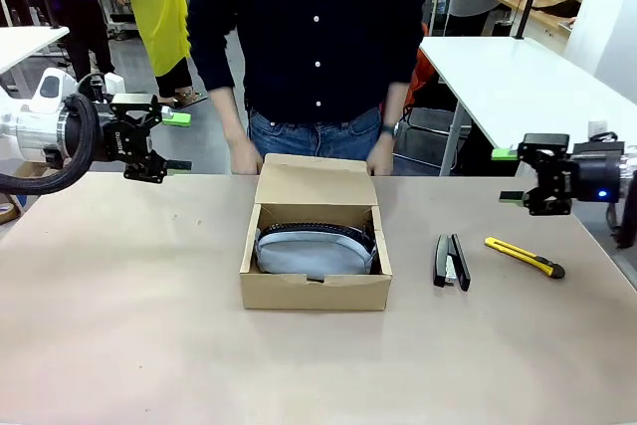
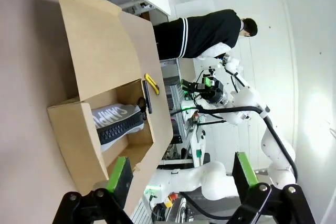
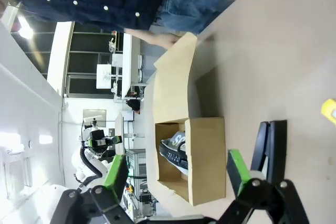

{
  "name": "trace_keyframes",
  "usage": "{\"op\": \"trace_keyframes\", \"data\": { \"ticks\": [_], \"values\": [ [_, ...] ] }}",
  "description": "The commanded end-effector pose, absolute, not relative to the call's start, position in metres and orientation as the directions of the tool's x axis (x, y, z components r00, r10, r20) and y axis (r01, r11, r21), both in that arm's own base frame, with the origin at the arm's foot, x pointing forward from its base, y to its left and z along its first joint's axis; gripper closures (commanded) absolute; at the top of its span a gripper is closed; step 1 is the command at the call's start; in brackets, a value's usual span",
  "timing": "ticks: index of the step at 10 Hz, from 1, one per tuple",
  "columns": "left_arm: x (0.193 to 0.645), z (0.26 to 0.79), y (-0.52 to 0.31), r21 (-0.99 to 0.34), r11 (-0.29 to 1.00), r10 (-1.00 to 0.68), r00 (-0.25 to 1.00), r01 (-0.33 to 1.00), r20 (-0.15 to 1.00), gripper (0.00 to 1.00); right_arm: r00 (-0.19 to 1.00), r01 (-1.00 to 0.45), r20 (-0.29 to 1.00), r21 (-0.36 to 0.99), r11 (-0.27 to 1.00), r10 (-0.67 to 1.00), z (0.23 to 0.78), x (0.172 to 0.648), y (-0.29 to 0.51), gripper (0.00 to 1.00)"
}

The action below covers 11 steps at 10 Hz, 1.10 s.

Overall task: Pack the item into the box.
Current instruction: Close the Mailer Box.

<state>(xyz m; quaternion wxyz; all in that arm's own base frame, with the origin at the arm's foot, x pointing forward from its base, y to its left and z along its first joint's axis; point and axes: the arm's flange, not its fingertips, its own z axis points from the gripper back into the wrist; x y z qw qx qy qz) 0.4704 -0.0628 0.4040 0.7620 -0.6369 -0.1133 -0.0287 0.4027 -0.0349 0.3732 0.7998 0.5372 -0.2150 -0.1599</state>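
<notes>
Toward the right edge of the desk [image 1: 119, 325]: black stapler [image 1: 451, 262], lying flat, closed; just right of it, not touching, yellow utility knife [image 1: 525, 257], angled. Beyond the far edge, white table [image 1: 518, 77].

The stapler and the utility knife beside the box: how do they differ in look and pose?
The stapler is black; the utility knife is yellow with a dark tip. The stapler lies nearer the box, pointing almost straight front to back; the utility knife lies farther out, slanted. The stapler looks thicker, the utility knife slimmer. Both lie flat on the table.
</notes>
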Motion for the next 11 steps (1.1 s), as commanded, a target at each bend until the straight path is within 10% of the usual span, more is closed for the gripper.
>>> {"op": "trace_keyframes", "data": {
  "ticks": [1,3,6,11],
  "values": [
    [0.471,0.406,-0.067,-0.965,0.185,0.097,0.974,0.185,0.205,0.00,0.858,0.016,0.174,0.932,0.363,-0.484,0.382,0.398,-0.046,0.00],
    [0.470,0.404,-0.067,-0.964,0.186,0.093,0.974,0.189,0.209,0.00,0.853,0.017,0.181,0.928,0.372,-0.490,0.377,0.400,-0.044,0.00],
    [0.522,0.389,-0.087,-0.956,0.265,-0.013,0.991,0.129,0.130,0.00,0.988,-0.078,0.137,0.846,0.527,-0.073,0.362,0.473,0.024,0.00],
    [0.609,0.331,-0.108,-0.968,0.249,-0.021,0.999,0.034,0.029,0.00,0.972,-0.148,0.059,0.905,0.399,0.226,0.302,0.571,0.124,0.00]
  ]
}}
